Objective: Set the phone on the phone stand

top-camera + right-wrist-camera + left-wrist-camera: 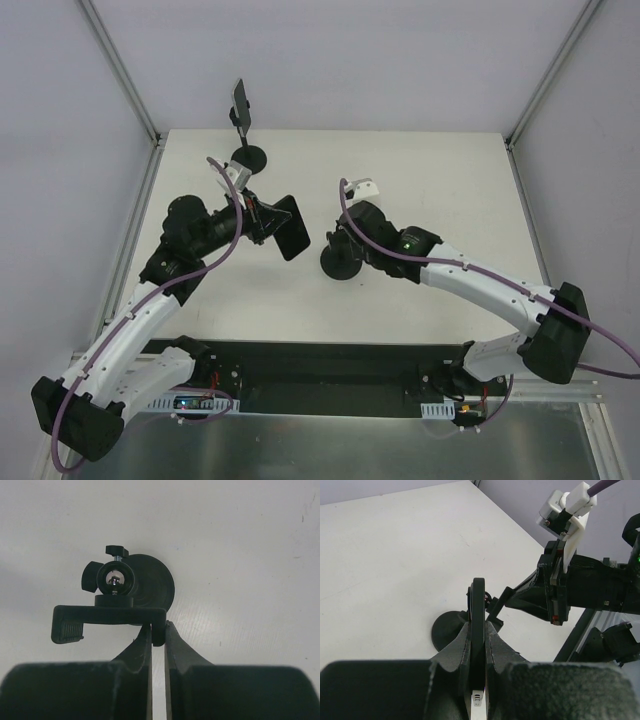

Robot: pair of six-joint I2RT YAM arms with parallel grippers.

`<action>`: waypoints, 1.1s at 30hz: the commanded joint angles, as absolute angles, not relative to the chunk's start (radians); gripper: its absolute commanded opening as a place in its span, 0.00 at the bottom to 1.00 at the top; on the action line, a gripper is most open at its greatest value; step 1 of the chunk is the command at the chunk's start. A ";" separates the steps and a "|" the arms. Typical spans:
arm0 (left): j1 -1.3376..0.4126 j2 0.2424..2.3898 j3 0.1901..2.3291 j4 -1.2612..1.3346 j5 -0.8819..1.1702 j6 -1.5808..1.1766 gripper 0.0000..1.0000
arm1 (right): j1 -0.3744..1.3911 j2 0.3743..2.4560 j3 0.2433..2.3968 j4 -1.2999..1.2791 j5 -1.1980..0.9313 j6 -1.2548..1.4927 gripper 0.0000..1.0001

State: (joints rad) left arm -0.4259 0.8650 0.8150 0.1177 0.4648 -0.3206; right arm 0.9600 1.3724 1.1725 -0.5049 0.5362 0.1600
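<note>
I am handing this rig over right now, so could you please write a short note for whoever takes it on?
Left pincer: shut on the phone, held edge-on above the table.
Right pincer: shut on the cradle of the phone stand, whose base sits on the table.
Done: phone is lifted and the stand is gripped.
Left: the phone is beside the stand, not in the cradle. It has to be seated there and released.
A second stand is at the far edge, with neither arm touching it.

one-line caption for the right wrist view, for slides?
Right gripper pinches the phone stand by its clamp bracket above the white table.
</note>
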 commanded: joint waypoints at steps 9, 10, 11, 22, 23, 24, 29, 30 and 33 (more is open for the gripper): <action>-0.428 0.842 0.893 0.186 0.391 -0.304 0.00 | 0.891 1.557 1.399 -0.034 0.531 -0.319 0.00; -0.429 0.835 0.908 0.180 0.374 -0.305 0.00 | 0.873 1.563 1.414 -0.002 0.522 -0.318 0.01; -0.430 0.833 0.926 0.163 0.365 -0.308 0.00 | 0.861 1.566 1.425 0.032 0.481 -0.307 0.00; -0.430 0.948 1.098 0.179 0.372 -0.141 0.00 | 0.816 1.617 1.471 -0.018 0.154 -0.218 0.00; -0.430 0.946 1.086 0.189 0.458 -0.108 0.00 | 0.818 1.611 1.444 -0.012 0.117 -0.213 0.00; -0.428 0.931 1.072 0.225 0.504 -0.098 0.00 | 0.816 1.605 1.434 -0.006 0.085 -0.209 0.00; -0.413 0.864 0.960 0.340 0.787 -0.106 0.00 | 0.813 1.588 1.358 0.060 -0.104 -0.242 0.00; -0.410 0.855 0.956 0.339 0.852 -0.095 0.00 | 0.811 1.591 1.353 0.058 -0.126 -0.251 0.00; -0.368 0.879 0.943 0.360 0.972 -0.106 0.00 | 0.795 1.600 1.350 0.064 -0.234 -0.264 0.01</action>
State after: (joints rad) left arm -0.4099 0.8993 0.9390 0.1883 0.7151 -0.1295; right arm 0.8097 1.6539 1.3216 -0.1040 -0.0383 -0.2481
